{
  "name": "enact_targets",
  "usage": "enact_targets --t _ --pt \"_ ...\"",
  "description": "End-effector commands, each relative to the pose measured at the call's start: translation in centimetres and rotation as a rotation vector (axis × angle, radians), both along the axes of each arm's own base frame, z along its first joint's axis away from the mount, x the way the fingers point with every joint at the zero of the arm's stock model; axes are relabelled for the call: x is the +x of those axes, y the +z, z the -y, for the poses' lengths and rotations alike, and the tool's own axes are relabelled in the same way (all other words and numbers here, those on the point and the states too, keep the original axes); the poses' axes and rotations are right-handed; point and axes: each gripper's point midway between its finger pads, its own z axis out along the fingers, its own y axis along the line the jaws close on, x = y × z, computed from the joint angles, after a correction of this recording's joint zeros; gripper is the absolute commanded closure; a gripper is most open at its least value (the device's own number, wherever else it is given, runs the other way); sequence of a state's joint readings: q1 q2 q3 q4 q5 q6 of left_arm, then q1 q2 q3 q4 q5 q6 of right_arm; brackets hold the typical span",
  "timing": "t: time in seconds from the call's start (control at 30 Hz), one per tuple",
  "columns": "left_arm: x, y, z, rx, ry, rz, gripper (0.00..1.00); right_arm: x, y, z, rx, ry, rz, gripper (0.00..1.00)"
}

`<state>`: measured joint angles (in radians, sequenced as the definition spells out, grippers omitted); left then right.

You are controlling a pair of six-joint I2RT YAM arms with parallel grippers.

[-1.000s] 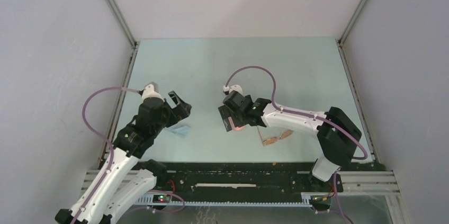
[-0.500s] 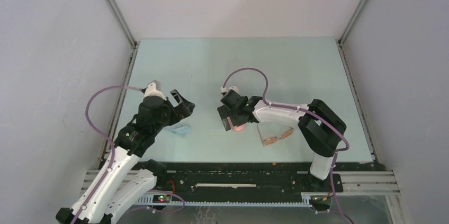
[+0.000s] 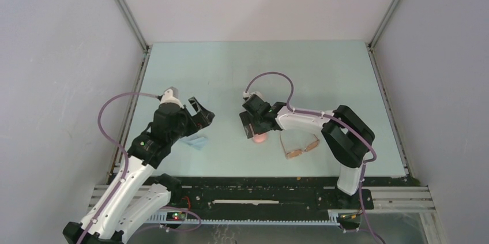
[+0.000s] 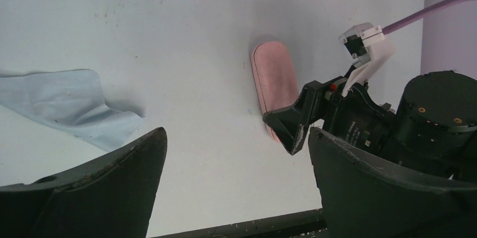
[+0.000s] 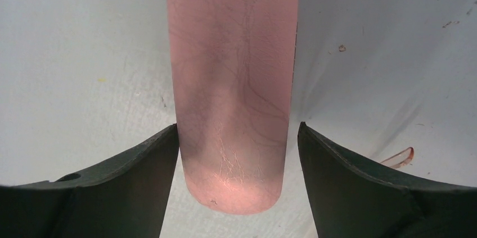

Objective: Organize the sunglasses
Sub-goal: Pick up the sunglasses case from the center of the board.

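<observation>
The sunglasses (image 3: pixel 300 149), a thin orange-brown pair with amber lenses, lie on the table right of the pink case (image 3: pixel 260 138); one amber tip shows in the right wrist view (image 5: pixel 400 157). My right gripper (image 3: pixel 254 127) is open and straddles the near end of the case (image 5: pixel 236 80). Its left finger (image 5: pixel 152 165) is against the case's side and its right finger (image 5: pixel 337 165) is a little apart. My left gripper (image 3: pixel 200 118) is open and empty above the table (image 4: pixel 236 137), left of the case (image 4: pixel 274 83).
A light blue cloth (image 3: pixel 196 142) lies crumpled under my left arm and shows in the left wrist view (image 4: pixel 62 106). The pale green table (image 3: pixel 259 71) is walled on three sides. A black rail (image 3: pixel 259 189) runs along the near edge.
My right arm has folded its elbow in towards the gripper, which stays around the pink case. My left gripper has drifted slightly right. The sunglasses have not moved.
</observation>
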<state>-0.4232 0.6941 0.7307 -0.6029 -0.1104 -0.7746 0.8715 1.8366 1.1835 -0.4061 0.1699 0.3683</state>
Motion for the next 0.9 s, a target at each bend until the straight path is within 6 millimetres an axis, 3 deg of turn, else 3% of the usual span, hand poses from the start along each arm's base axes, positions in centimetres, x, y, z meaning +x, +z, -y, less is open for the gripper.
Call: enact_targets --t 0.0,0.13,0.33,0.47,0.6,0.87 --pt "0.3 -0.7 0.5 -0.009 -0.027 0.002 0.0 1.2 0.8 -1.4 0.045 -0.014 0.023 0.14" --pt "0.3 -0.9 0.7 -0.015 -0.032 -0.004 0.0 1.4 0.9 -1.4 0.052 -0.024 0.025 0.2" --pt "0.7 -0.8 0.8 -0.026 -0.029 -0.014 0.0 1.2 3.2 -1.7 0.126 -0.027 0.014 0.48" --pt "1.2 -0.5 1.6 -0.072 -0.065 -0.021 0.0 -0.1 7.4 -2.8 0.322 0.029 -0.033 0.59" --pt "1.7 1.2 4.3 -0.169 -0.208 0.077 0.0 -1.6 13.0 -2.8 0.633 0.073 -0.107 0.62" --pt "1.0 5.2 9.8 -0.452 -0.492 0.229 0.0 -4.2 19.2 -1.5 1.047 0.15 -0.231 0.61"
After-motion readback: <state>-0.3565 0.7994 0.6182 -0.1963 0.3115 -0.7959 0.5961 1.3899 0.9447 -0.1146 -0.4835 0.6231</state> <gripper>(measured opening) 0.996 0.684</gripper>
